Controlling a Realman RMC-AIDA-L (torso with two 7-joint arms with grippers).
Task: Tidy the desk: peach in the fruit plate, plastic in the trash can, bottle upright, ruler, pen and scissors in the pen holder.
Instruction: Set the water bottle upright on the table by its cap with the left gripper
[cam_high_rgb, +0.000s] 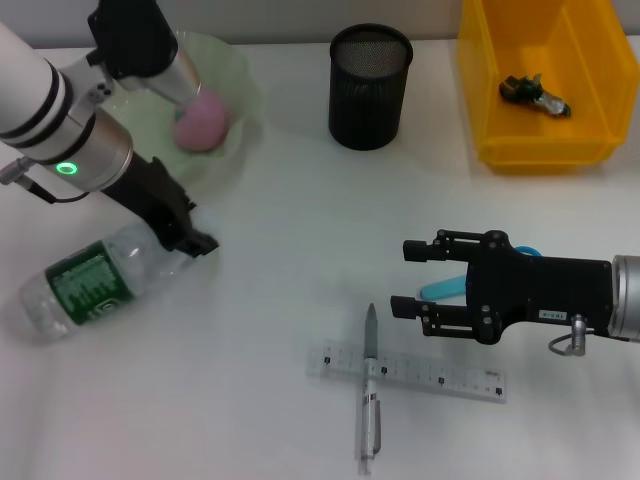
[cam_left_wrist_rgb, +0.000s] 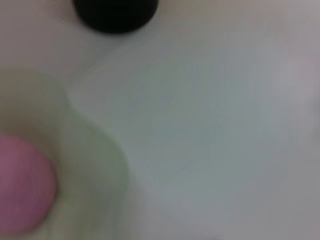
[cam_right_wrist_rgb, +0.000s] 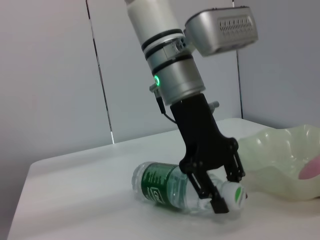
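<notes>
The left hand (cam_high_rgb: 192, 240) straddles the neck of the bottle (cam_high_rgb: 85, 283), which lies on its side on the desk (cam_high_rgb: 280, 250) just beside the fruit plate (cam_high_rgb: 225, 110), fingers narrowed around it, likely to tip it upright. The right hand (cam_high_rgb: 415, 277) hovers wide open, well apart from the plate, above the scissors (cam_high_rgb: 445, 290), probably ready to take them next

White desk (cam_high_rgb: 280, 250), grey panelled wall (cam_right_wrist_rgb: 50, 75)
</notes>
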